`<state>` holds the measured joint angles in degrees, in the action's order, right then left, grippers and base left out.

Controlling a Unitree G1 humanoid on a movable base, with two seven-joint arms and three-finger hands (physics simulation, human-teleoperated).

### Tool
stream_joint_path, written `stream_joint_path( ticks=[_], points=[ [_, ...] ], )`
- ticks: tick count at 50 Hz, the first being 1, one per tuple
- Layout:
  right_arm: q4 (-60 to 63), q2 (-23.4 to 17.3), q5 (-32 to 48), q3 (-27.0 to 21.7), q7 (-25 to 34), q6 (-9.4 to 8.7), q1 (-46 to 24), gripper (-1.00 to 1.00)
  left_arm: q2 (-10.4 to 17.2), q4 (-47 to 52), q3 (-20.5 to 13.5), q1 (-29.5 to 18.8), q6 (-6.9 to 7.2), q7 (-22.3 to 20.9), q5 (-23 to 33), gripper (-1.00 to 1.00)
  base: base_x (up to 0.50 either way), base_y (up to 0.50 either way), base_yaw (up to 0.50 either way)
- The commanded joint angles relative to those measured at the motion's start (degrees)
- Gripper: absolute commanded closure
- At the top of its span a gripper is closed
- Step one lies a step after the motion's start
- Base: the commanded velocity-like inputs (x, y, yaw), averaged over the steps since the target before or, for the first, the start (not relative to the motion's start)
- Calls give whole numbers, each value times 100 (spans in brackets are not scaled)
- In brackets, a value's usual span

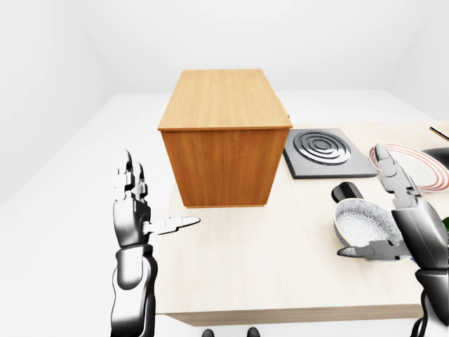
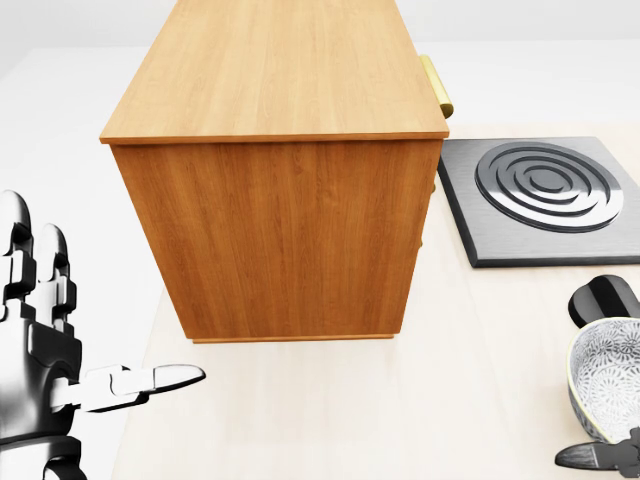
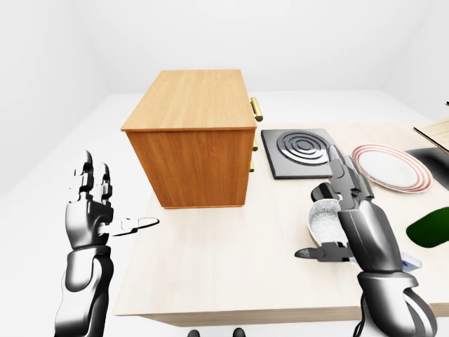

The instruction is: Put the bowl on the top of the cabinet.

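The patterned white bowl sits upright on the pale table, at the right in the left-eye view. My right hand stands open against the bowl's right side, fingers pointing up past its rim and thumb stretched under its lower edge, not closed round it. The wooden cabinet stands left of the bowl, and its flat top is bare. My left hand is open at the table's left edge, palm turned toward the cabinet, holding nothing.
A grey burner plate with concentric rings lies right of the cabinet. A black rounded object sits just above the bowl. A red-rimmed plate lies farther right, and a green object shows at the right edge.
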<state>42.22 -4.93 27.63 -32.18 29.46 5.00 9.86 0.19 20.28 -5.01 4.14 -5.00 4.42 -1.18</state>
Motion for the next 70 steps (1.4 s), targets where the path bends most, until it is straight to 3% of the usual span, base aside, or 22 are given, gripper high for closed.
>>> stream_joint_path(
  ticks=[1,18,35,70],
  points=[
    [-316,118,189,-305,414,0,254,-100,-2,-1,15,18,0,-12,6,-100,0,0,0],
    [-854,264,481,-607,714,0,557,-100,-4,-22,11,36,0,-32,-2,-100,0,0,0],
    [-1499,146,847,-790,706,0,621,-100,-11,-29,29,34,0,-33,10,-100,0,0,0],
    [-2761,-106,1520,-311,-94,0,711,-100,13,-128,-4,-74,0,41,6,-100,0,0,0]
  ],
)
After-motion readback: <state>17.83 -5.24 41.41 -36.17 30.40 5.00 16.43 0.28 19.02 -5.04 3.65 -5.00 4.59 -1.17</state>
